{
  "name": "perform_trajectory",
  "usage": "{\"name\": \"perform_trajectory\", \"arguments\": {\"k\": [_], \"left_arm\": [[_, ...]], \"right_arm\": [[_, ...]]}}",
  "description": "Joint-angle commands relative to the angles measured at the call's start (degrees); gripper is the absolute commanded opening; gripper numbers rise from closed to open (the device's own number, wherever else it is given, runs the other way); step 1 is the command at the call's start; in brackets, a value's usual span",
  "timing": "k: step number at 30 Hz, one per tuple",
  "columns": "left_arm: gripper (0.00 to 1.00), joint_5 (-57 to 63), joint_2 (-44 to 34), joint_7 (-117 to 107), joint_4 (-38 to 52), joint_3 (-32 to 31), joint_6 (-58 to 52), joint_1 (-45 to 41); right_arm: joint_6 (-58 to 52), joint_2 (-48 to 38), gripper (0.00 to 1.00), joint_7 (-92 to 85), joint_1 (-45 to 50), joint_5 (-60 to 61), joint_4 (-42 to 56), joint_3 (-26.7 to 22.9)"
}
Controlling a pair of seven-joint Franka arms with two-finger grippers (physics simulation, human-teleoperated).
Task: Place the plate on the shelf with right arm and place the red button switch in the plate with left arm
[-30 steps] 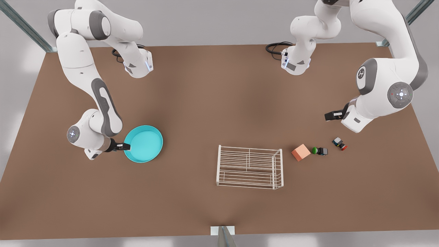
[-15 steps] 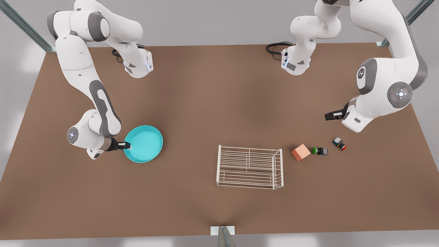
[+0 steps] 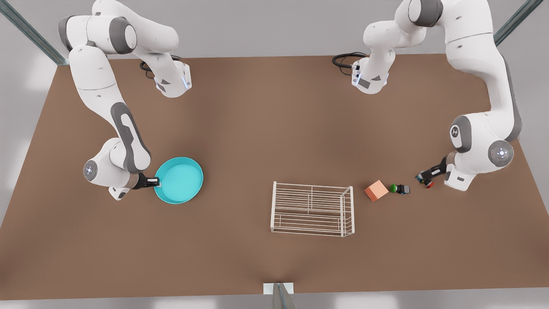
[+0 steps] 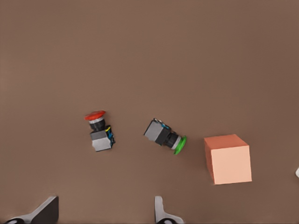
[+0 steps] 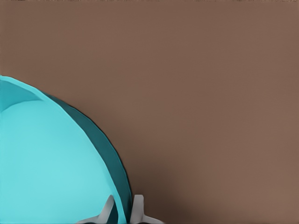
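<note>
You have the brown counter (image 3: pixel 257 128) as the biggest thing, and all the rest stands on it. I take the shelf (image 3: pixel 312 209) as the landmark; it stands upright near the middle of the counter, toward the front edge.

Well apart from the shelf, on the front view's left, you see the plate (image 3: pixel 179 179) flat on the counter. The right gripper (image 3: pixel 153 183) is at the plate's rim, on the side away from the shelf. In the right wrist view its fingers (image 5: pixel 137 210) are clamped on the rim (image 5: pixel 122 196), one inside and one outside.

Just beside the shelf, on the front view's right, stands the salmon cube (image 3: pixel 376 190). Next to it, farther from the shelf, lies the green-capped switch (image 3: pixel 399 189). Farther still lies the red button switch (image 3: pixel 429 184) on its side, still on the counter. The left gripper (image 3: pixel 426 176) is right above it. In the left wrist view you see its fingers (image 4: pixel 44 210) apart, with the red button switch (image 4: pixel 99 131) near them but not between them.
</note>
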Motion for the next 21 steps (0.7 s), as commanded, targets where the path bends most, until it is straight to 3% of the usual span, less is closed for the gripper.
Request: {"name": "perform_trajectory", "arguments": {"k": [1,5,10,15,21], "left_arm": [[1.0,-2.41,-5.8,-1.69,-11.47,-0.48,18.24,-0.58],[1.0,-0.48,-8.1,-10.85,-17.81,-0.48,18.69,-2.69],[1.0,3.83,-0.63,-6.99,-17.46,0.05,28.53,-0.41],[1.0,-0.3,6.67,9.36,-16.23,-0.39,36.88,4.61],[1.0,-0.48,12.03,9.27,-17.02,-0.3,45.23,4.96]], "right_arm": [[-0.13,0.0,0.23,-2.24,0.08,-0.1,0.08,0.0],[-1.01,-1.05,0.19,-2.33,0.17,-0.18,0.17,0.0],[-3.03,-2.37,0.17,-2.42,0.17,-0.18,0.52,0.0],[-9.89,-6.06,0.17,-2.33,0.26,0.08,3.25,0.35],[-12.7,-10.54,0.17,-0.93,0.35,0.17,5.01,6.5]]}}
